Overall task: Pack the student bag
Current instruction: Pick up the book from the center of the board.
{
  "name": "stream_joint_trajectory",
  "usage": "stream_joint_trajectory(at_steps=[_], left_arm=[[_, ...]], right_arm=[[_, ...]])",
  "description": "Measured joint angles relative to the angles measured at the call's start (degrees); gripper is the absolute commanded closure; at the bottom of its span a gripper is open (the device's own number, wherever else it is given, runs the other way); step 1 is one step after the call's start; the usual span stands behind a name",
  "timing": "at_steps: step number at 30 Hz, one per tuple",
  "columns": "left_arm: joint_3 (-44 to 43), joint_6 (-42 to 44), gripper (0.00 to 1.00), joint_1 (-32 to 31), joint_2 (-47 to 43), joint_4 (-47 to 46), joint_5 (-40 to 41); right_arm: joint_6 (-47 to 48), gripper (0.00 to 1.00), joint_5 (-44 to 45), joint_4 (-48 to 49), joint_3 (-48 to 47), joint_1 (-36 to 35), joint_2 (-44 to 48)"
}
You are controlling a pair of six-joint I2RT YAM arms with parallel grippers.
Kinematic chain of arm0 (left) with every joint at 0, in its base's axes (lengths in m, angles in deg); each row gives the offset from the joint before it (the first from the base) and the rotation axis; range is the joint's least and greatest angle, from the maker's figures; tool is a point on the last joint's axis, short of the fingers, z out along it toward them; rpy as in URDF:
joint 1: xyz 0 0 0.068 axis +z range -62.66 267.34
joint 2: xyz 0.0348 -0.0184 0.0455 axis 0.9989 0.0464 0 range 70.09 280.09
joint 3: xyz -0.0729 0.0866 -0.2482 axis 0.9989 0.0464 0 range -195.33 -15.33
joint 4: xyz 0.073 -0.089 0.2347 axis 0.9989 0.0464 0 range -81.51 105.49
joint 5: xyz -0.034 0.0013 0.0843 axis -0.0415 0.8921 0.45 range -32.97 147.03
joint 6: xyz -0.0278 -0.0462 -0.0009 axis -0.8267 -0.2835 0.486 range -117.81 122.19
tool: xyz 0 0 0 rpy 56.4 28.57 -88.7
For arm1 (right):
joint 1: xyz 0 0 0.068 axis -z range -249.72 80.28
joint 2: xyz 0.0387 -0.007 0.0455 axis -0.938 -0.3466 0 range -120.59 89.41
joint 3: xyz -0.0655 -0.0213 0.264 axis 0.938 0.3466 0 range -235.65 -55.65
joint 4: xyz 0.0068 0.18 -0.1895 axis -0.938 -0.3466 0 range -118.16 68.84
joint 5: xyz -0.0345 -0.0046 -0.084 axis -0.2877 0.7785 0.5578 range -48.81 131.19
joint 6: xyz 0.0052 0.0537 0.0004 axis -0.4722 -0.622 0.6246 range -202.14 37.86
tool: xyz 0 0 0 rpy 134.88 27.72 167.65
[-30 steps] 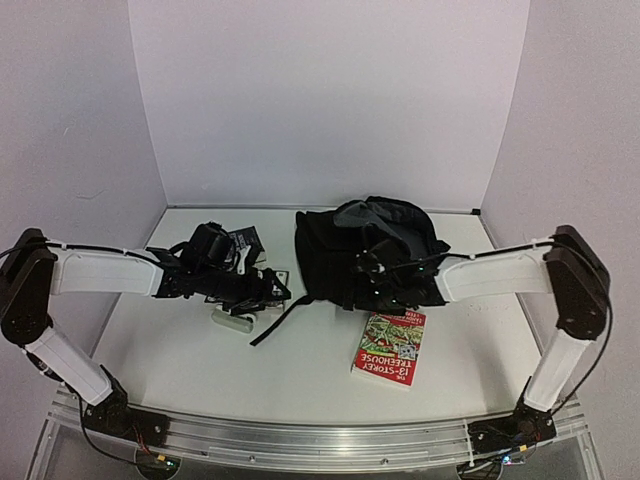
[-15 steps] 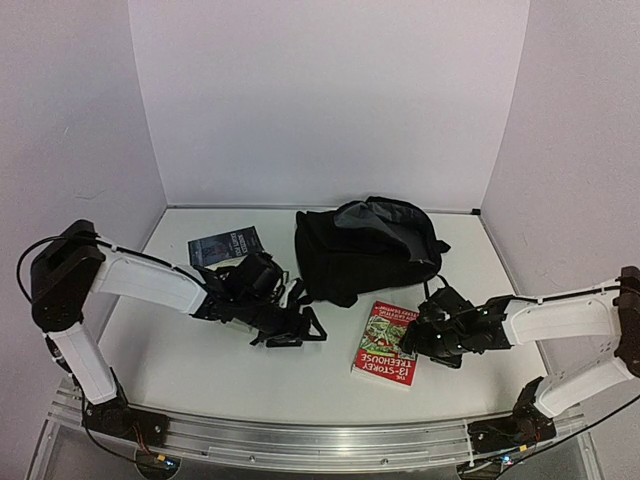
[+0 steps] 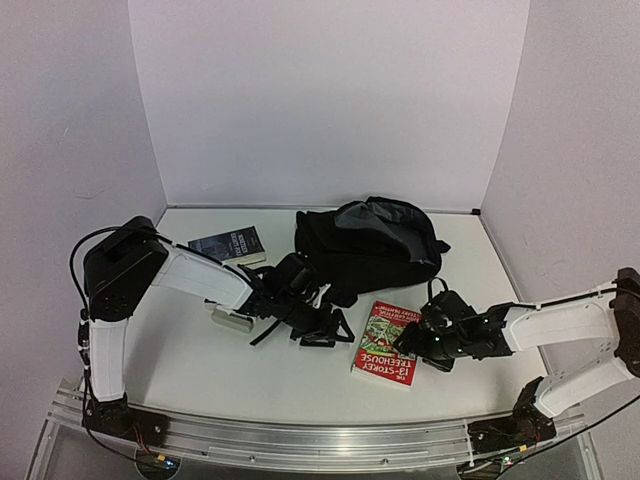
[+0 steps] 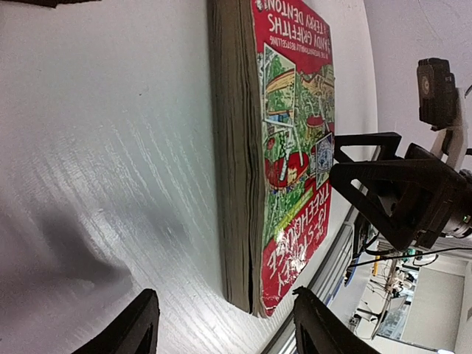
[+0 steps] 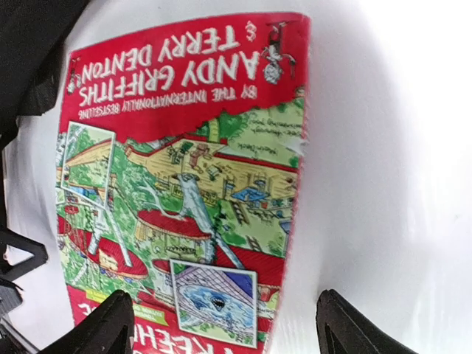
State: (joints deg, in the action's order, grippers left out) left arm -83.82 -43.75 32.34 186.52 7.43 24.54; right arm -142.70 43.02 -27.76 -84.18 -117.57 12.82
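The student bag (image 3: 365,250), black with its grey-lined mouth open, lies at the back of the table. A red paperback (image 3: 391,345) lies flat in front of it. My left gripper (image 3: 330,328) hovers low just left of the book, open; in the left wrist view the book's page edge (image 4: 236,169) runs toward the gap between my left gripper (image 4: 232,332) fingers. My right gripper (image 3: 412,345) is open over the book's right side; the right wrist view has the cover (image 5: 184,184) under my right gripper (image 5: 228,328), one finger past the book's edge.
A dark book (image 3: 228,243) lies at the back left. A small white object (image 3: 232,320) and a loose black strap (image 3: 262,333) sit under the left arm. The bag's edge (image 5: 29,44) fills the right wrist view's top left corner.
The left arm swung right from beside the dark book to the red paperback. The right arm pulled back from the bag and came down over the paperback. Both jaws narrowed a little.
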Motion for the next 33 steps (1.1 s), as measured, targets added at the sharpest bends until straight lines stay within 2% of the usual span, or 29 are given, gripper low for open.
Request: stream_joint_trajectory(at_steps=[15, 19, 23, 25, 29, 33], left_arm=[[-6.4, 1.1, 0.47, -0.6, 6.6, 1.2, -7.3], [-6.4, 0.8, 0.64, -0.5, 6.6, 1.0, -7.8], [-5.8, 0.3, 0.90, -0.5, 6.1, 0.7, -7.3], [-5.4, 0.4, 0.99, -0.5, 5.2, 0.9, -6.9], [-3.5, 1.1, 1.00, -1.0, 1.2, 2.3, -4.8], [-0.9, 3.3, 1.00, -1.2, -4.2, 5.3, -2.6]], right_arm=[[0.1, 0.23, -5.5, 14.9, -0.4, 0.6, -6.7], [0.1, 0.24, -7.1, 17.6, -1.0, 0.7, -8.4], [0.0, 0.25, -8.4, 19.2, -1.1, 0.7, -9.3], [-0.2, 0.25, -9.0, 19.5, -1.1, 0.7, -9.4], [-1.1, 0.23, -10.3, 19.0, -0.9, 0.5, -8.8], [-0.6, 0.10, -9.9, 13.1, -0.7, 0.4, -3.6]])
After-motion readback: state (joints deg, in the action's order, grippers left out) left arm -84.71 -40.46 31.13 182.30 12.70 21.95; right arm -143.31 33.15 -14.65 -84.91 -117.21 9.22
